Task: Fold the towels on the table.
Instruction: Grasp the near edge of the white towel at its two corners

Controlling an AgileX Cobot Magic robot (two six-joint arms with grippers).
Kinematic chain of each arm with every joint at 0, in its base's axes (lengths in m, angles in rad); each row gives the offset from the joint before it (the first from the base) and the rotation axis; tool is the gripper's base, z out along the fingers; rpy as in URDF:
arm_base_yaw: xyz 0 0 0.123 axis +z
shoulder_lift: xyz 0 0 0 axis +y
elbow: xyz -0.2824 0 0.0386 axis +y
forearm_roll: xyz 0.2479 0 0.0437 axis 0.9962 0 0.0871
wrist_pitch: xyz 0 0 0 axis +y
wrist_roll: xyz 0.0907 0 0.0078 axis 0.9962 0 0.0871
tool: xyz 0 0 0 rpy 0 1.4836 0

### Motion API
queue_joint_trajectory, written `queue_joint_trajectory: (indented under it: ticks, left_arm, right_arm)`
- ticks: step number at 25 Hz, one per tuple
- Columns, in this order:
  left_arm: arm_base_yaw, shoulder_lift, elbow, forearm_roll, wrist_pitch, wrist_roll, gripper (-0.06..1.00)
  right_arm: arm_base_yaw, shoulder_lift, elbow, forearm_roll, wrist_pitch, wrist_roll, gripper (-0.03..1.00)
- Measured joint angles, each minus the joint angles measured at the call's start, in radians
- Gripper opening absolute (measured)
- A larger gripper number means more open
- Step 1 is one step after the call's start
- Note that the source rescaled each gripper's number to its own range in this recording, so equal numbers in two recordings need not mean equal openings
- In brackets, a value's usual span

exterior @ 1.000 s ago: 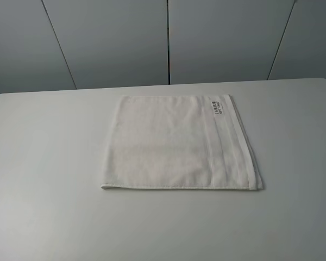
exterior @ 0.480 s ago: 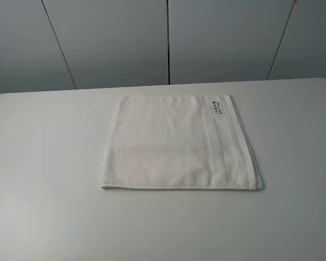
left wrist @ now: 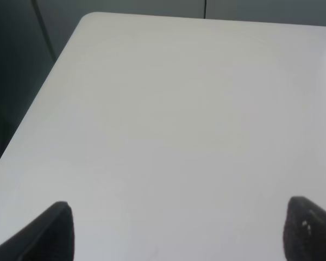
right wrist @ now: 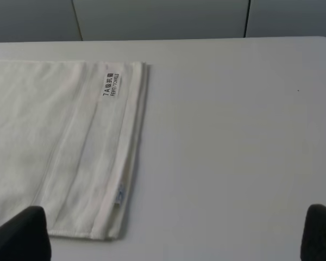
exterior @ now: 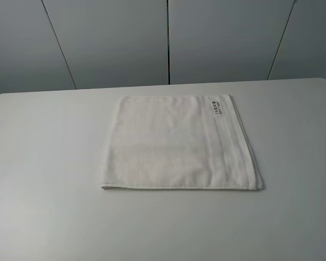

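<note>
A white towel (exterior: pixel 179 144) lies flat on the table (exterior: pixel 43 163) in the exterior high view, a little right of the middle. It is roughly square, with a border band along its right side and a small dark-printed label (exterior: pixel 217 107) at the far right corner. No arm shows in that view. The right wrist view holds the towel's banded edge (right wrist: pixel 54 141), its label (right wrist: pixel 111 85), and my right gripper (right wrist: pixel 171 234) open above the table beside that edge. My left gripper (left wrist: pixel 182 234) stands open over bare table (left wrist: pixel 179 109); only a sliver of the towel is in its view.
Grey wall panels (exterior: pixel 168 38) rise behind the table's far edge. The left wrist view takes in the table's rounded far corner (left wrist: pixel 89 19) and its side edge, with dark space beyond. Bare tabletop (right wrist: pixel 233 136) lies to the right of the towel.
</note>
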Motion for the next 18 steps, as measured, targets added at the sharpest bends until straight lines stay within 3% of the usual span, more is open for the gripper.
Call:
queue_joint_trajectory:
  ticks: [10,18]
  left_arm:
    - [0.000,0.094,-0.063,0.031,0.022,-0.001,1.00]
    - [0.000,0.396,-0.135,0.028,-0.003,0.135,1.00]
  right_arm:
    - [0.000,0.030,-0.035,-0.013,0.035,0.011,1.00]
    - [0.000,0.341,-0.154,0.020,0.012,-0.067,1.00]
